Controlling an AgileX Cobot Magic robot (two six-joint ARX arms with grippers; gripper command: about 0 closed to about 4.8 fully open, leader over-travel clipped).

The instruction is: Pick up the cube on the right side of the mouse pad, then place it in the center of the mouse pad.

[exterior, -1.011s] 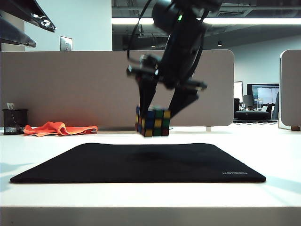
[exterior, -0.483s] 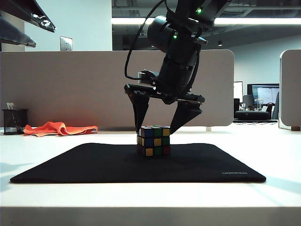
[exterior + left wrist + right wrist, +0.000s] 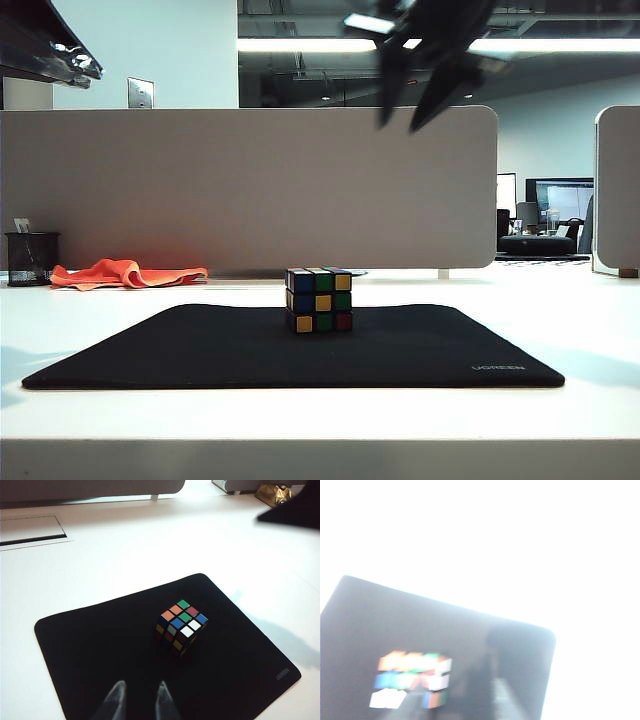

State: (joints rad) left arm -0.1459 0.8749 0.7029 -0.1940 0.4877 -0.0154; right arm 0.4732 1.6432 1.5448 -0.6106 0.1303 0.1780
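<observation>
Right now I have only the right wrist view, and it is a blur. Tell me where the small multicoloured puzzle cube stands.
Observer: The small multicoloured puzzle cube stands flat near the middle of the large black fabric mouse pad, with nothing touching it.
Operator: Report the right end effector.
Observer: The right end effector is high over the pad, at the top of the exterior view and a little right of the cube. Its jaws are apart and empty.
Operator: Check the left one.
Observer: The left end effector hovers over the pad near one edge, apart from the cube. Its jaws are slightly apart and hold nothing.
</observation>
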